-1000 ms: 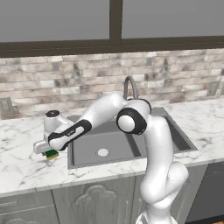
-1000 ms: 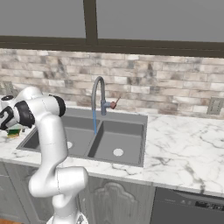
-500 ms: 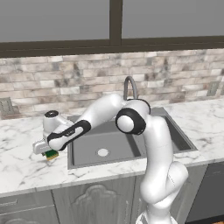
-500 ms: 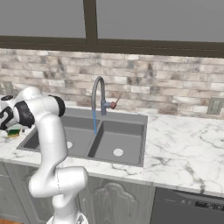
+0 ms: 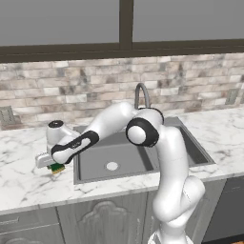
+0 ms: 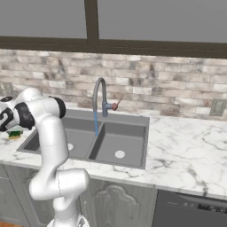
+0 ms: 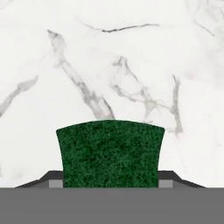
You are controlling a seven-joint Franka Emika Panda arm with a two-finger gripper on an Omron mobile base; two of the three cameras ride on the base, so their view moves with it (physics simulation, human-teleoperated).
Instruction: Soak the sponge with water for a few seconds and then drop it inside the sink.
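Low at the frame's left, on the marble counter [image 5: 24,176] beside the sink [image 5: 90,164], the gripper [image 5: 56,167] pinches the sponge [image 7: 111,154] by its sides; light, soft, likely squashy

A kitchen: marble counter [image 6: 186,150], double-basin sink [image 6: 126,133] with gooseneck faucet [image 6: 99,95], brick backsplash [image 6: 168,86].

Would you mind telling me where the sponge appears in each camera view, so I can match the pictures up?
Left base view: the sponge is at the left, on the marble counter just left of the sink, under the gripper.
Right base view: sponge at the far left edge, beside the sink.
Hand view: sponge at bottom centre, between the fingertips.
Shared landmark: the sink's left rim.
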